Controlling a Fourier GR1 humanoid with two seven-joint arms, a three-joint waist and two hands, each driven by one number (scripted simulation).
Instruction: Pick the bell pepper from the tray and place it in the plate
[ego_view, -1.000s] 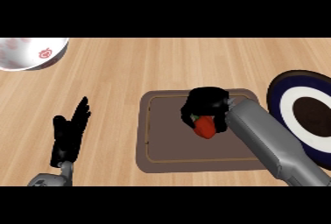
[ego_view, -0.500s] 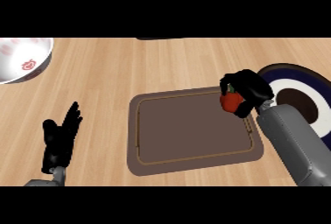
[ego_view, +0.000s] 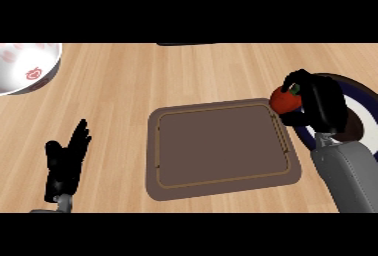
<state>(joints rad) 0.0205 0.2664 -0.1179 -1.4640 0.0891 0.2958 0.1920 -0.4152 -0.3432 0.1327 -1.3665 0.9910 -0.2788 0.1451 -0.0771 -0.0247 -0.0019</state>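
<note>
At the left rim of the plate, just past the right edge of the tray, the right hand curls round the red bell pepper. Hand and forearm cover part of the plate. Lower left, the left hand rests with fingers straight. A white bowl sits far upper left.

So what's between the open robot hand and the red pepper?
In the head view, the brown rectangular tray lies between the left robot hand and the red bell pepper.
</note>
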